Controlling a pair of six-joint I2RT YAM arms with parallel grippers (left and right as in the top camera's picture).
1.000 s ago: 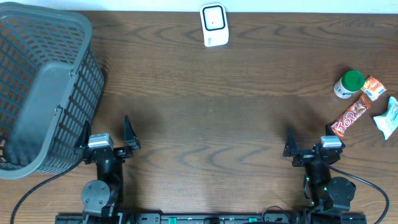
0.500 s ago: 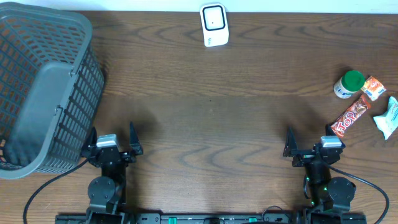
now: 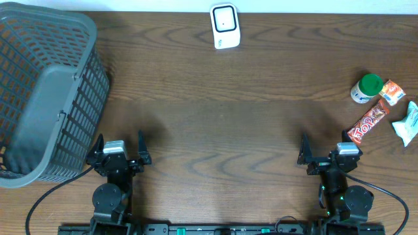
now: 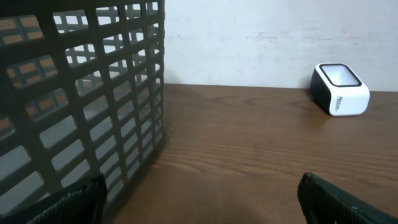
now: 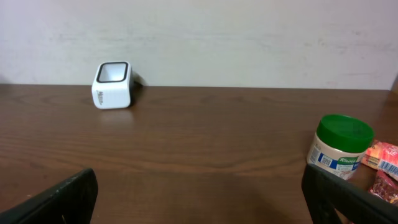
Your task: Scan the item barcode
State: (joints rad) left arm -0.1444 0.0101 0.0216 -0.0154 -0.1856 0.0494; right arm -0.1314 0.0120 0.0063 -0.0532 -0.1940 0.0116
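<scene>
as the jar [image 3: 367, 87], candy bar [image 3: 368, 122] and packets [image 3: 406, 123] lie clustered at the counter's [image 3: 228, 130] right edge, the right fingers [image 3: 304, 149], spread wide and empty, sit nearest them. the left fingers [image 3: 140, 142], equally wide and empty, rest by the basket [image 3: 46, 98], with the scanner [image 3: 225, 26] facing in from the far edge.

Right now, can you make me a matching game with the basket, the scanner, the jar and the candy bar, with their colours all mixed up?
Things:
1. basket
2. scanner
3. jar
4. candy bar

Colours:
A. white
B. red and orange wrapper
C. grey
D. green lid

Pairs: 1-C, 2-A, 3-D, 4-B
</scene>
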